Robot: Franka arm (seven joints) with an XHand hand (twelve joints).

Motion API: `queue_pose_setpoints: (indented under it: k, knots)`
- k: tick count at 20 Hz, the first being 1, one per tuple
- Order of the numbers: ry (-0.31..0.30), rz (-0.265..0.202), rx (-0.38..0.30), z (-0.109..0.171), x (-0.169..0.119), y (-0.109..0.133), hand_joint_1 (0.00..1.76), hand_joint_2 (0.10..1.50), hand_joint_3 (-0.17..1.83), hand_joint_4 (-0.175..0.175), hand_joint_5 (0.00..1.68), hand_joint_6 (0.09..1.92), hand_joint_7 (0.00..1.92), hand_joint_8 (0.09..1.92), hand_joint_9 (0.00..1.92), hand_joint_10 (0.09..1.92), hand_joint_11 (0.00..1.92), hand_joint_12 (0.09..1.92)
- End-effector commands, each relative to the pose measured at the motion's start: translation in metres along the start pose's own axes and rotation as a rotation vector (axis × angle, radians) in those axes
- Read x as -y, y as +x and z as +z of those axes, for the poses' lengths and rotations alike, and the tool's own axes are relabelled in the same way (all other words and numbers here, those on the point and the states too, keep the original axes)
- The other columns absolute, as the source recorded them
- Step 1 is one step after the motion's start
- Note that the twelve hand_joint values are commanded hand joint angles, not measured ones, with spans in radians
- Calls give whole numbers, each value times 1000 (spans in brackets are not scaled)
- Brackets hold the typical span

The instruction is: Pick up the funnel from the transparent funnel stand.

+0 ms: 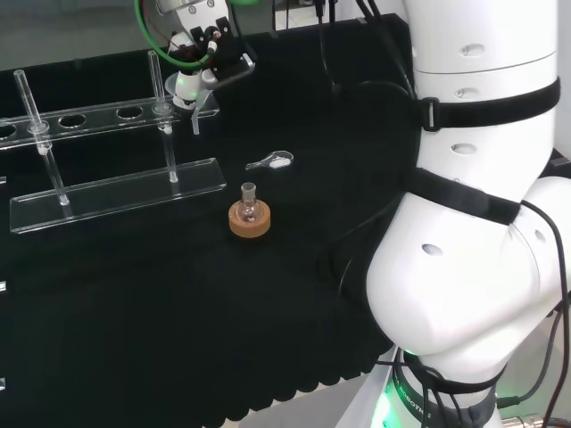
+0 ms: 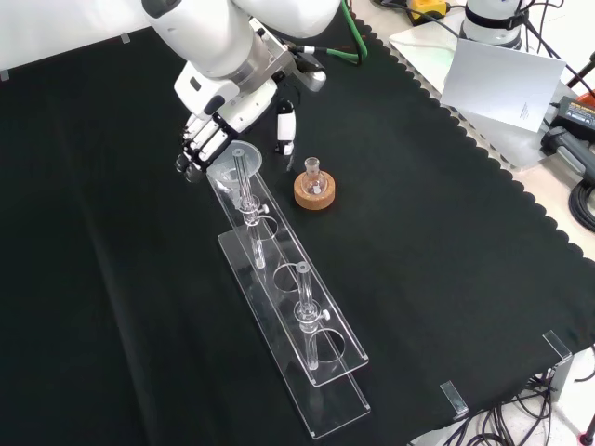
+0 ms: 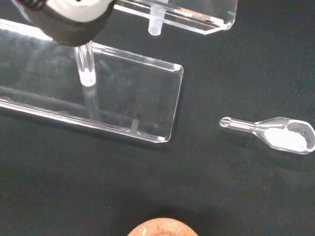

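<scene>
A clear funnel (image 2: 234,160) sits in the end hole of the transparent stand (image 2: 337,409). In the head view the funnel (image 1: 184,87) hangs at the right end of the stand's (image 1: 116,192) upper shelf, its stem pointing down. My hand (image 2: 216,100) hovers just above it. The fingers (image 2: 193,149) reach down on the funnel's left and the thumb (image 2: 284,128) on its right, both apart from the rim. In the head view the hand (image 1: 203,40) stands directly over the funnel. The wrist view looks down on the stand's base plate (image 3: 133,103) and a short stem (image 3: 155,25) under the shelf.
A small flask on a cork ring (image 1: 249,218) stands in front of the stand, also at the front view's centre (image 2: 314,189). A glass spoon holding white powder (image 3: 278,135) lies on the cloth near it (image 1: 272,161). Two upright posts (image 2: 246,181) rise from the stand.
</scene>
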State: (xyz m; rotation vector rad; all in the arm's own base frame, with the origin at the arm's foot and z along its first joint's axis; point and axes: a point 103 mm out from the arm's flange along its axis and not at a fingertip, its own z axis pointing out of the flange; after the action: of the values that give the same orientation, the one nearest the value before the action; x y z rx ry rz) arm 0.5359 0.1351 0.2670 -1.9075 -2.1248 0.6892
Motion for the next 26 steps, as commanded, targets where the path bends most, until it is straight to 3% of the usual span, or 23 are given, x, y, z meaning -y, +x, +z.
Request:
queue_pose_setpoints:
  k: [1, 7, 11, 17, 26]
  knots:
    - [21, 4, 8, 2, -4, 1, 863, 745, 170, -80, 73, 87, 10, 109, 24, 935, 304, 1438]
    - [22, 8, 12, 5, -7, 0, 867, 660, 352, -77, 111, 87, 0, 336, 136, 914, 324, 1424]
    - [12, -6, -13, 8, -6, -17, 869, 621, 437, -78, 144, 87, 0, 513, 239, 875, 347, 1410]
    - [12, 6, 13, 6, -9, -9, 871, 594, 512, -79, 193, 87, 3, 702, 375, 803, 378, 1388]
    - [5, 4, 19, 7, -9, -8, 875, 590, 544, -82, 214, 87, 33, 756, 469, 756, 407, 1368]
